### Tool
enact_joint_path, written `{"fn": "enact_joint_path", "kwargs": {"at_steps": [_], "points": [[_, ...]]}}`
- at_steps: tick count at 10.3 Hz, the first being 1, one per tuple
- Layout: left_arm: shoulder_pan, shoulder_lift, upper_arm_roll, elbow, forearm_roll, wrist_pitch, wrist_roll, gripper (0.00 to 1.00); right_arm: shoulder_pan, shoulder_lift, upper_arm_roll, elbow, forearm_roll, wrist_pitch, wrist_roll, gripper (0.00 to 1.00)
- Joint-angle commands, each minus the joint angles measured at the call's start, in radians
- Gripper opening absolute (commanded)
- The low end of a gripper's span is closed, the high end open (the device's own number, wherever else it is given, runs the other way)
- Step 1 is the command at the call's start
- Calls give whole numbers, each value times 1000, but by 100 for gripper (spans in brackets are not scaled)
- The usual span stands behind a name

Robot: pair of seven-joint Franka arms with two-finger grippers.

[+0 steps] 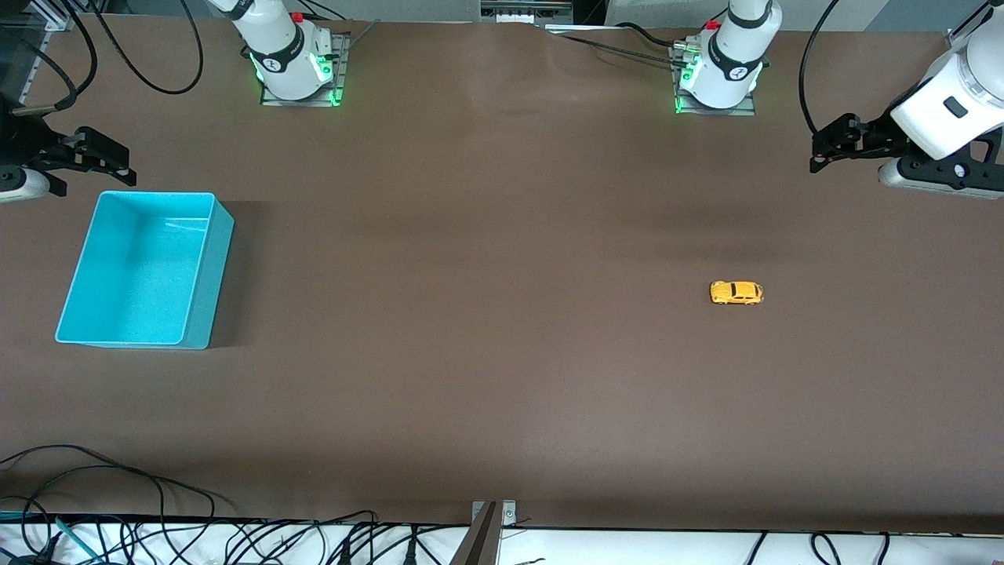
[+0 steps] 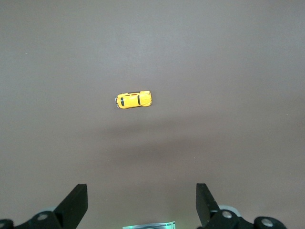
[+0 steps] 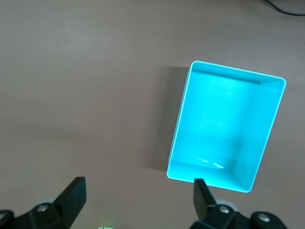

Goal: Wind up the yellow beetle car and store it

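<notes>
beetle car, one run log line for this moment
yellow beetle car: on table, untouched | turquoise bin: empty | left tool: open | right tool: open

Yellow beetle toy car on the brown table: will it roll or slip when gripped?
The small yellow beetle toy car sits on its wheels, so a nudge along its length would likely roll it. Its rounded, glossy-looking body may slip between fingers. It looks tiny, probably light.

One car (image 1: 736, 293) lies on one table (image 1: 502, 377). One bin (image 1: 146, 269) stands there too. Two arms wait, each with one gripper: left gripper (image 1: 823, 153), right gripper (image 1: 102, 157), both spread wide.
</notes>
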Motion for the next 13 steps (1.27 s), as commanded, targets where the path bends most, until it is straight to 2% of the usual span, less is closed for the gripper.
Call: {"fn": "enact_joint_path", "kwargs": {"at_steps": [1,13], "points": [[3,8,-3,25,17,-23,-4,100,0,-1,-3,19,4,-26,8,100],[1,10,-4,25,18,-23,-2,100,1,-2,0,12,4,-43,13,100]]}}
